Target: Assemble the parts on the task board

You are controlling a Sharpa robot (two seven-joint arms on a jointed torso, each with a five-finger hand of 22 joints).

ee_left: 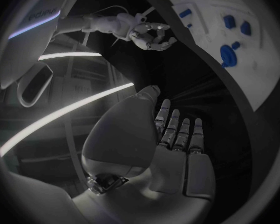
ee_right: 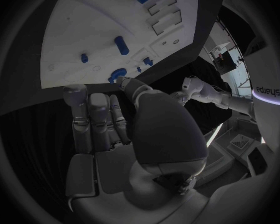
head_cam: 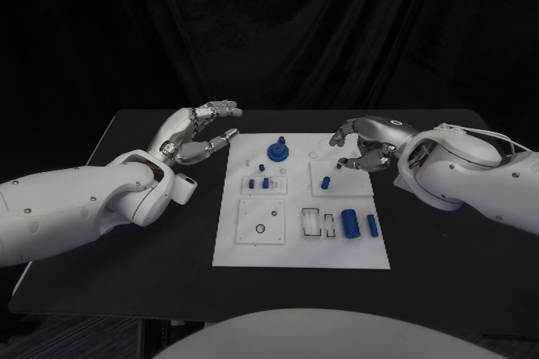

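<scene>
The board (head_cam: 301, 254) lies flat in the middle of the table (head_cam: 135, 242), and both hands hang at its far corners, one to each side, as if parked where either can reach in without crossing the other. The left hand (head_cam: 205, 133) hovers just off the board's far left corner with its fingers apart and gently curled, holding nothing. The right hand (head_cam: 368, 145) sits over the board's far right corner, fingers curled inward toward each other above the raised right plate; nothing is pinched between them, though a small blue peg shows by the thumb tip, standing on the plate below.

The parts sit spread over the board, which suits picking them one at a time: a round knob (head_cam: 277, 150) near the far edge, small pegs (head_cam: 258, 184) on the left plate just nearer than it, a slanted peg (head_cam: 325, 182) on the right plate close to the right hand, and two cylinders (head_cam: 360, 223) lying side by side near the board's right edge, beside empty slots (head_cam: 318, 221). By my judgement, little is assembled yet.

The left wrist view shows that hand's palm (ee_left: 177, 159) flat and bare, fingers straight, which the head view leaves unclear; it also catches the right hand (ee_left: 149, 35) from across the board, curled. The right wrist view shows its own fingers (ee_right: 93, 117) from the palm side, with the thumb tip in view, and the left hand (ee_right: 199, 89) beyond the board's edge.
</scene>
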